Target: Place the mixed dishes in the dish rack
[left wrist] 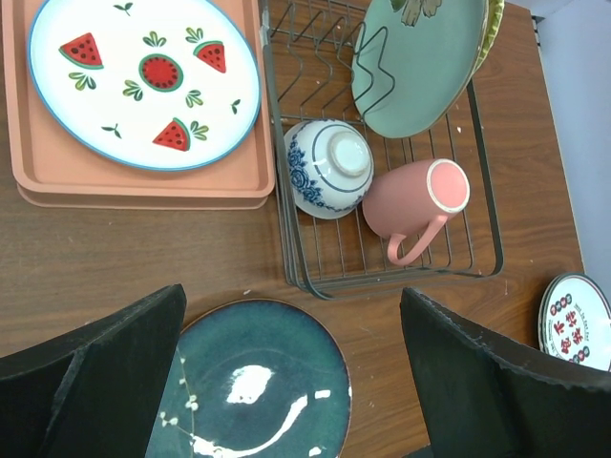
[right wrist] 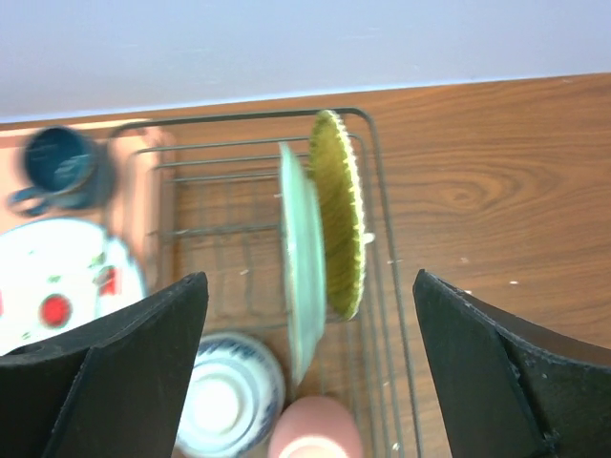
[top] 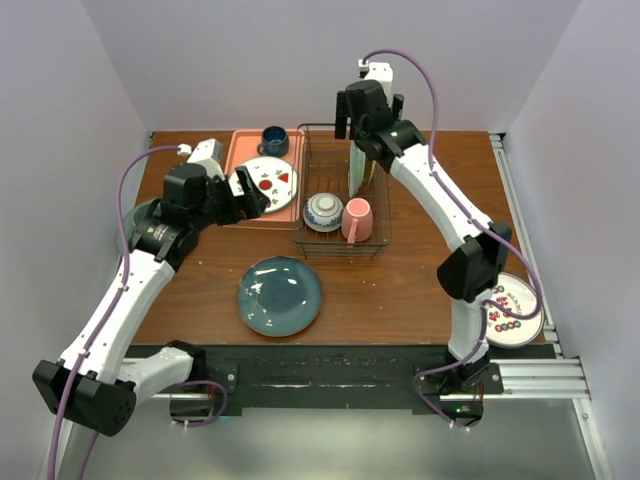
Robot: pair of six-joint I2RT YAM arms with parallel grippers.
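1. End effectors both stand released and empty: the right end effector (right wrist: 307, 281) over the dish rack (left wrist: 401, 280) by the tabletop's far edge, the left end effector (left wrist: 291, 296) just left of it.
2. The rack holds the yellow plate (right wrist: 339, 224) and the pale green plate (right wrist: 301, 277) upright, plus the bowl (left wrist: 326, 167) and the pink mug (left wrist: 415, 196).
3. Likely step: fetching another dish. The left must descend and pinch the rim of the watermelon plate (left wrist: 143, 81) or of the teal plate (left wrist: 253, 382).
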